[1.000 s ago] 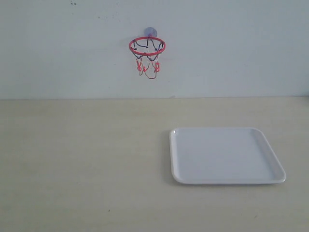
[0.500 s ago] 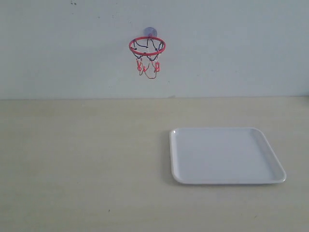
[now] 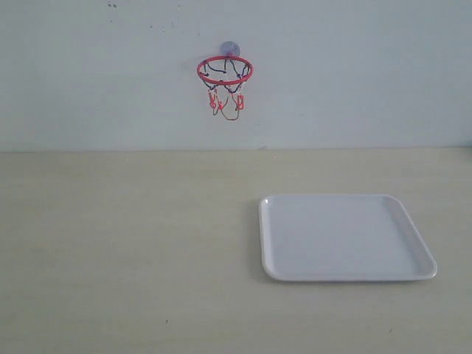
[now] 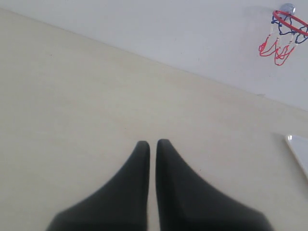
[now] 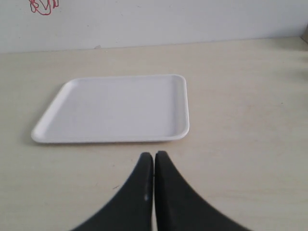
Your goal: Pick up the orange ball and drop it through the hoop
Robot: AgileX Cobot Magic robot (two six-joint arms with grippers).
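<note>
The hoop (image 3: 225,71), a red ring with a red and dark string net, hangs on the pale wall by a round suction cup; it also shows as the hoop (image 4: 290,20) in the left wrist view, and only its net (image 5: 43,6) shows in the right wrist view. The orange ball is out of view in every frame. My left gripper (image 4: 152,143) is shut with nothing in it, over bare table. My right gripper (image 5: 154,155) is shut and holds nothing, a short way in front of the tray. Neither gripper appears in the exterior view.
A white square tray (image 3: 413,247) lies on the beige table at the right, with nothing on it; the tray (image 5: 183,108) also fills the middle of the right wrist view. The wall rises along the table's far edge.
</note>
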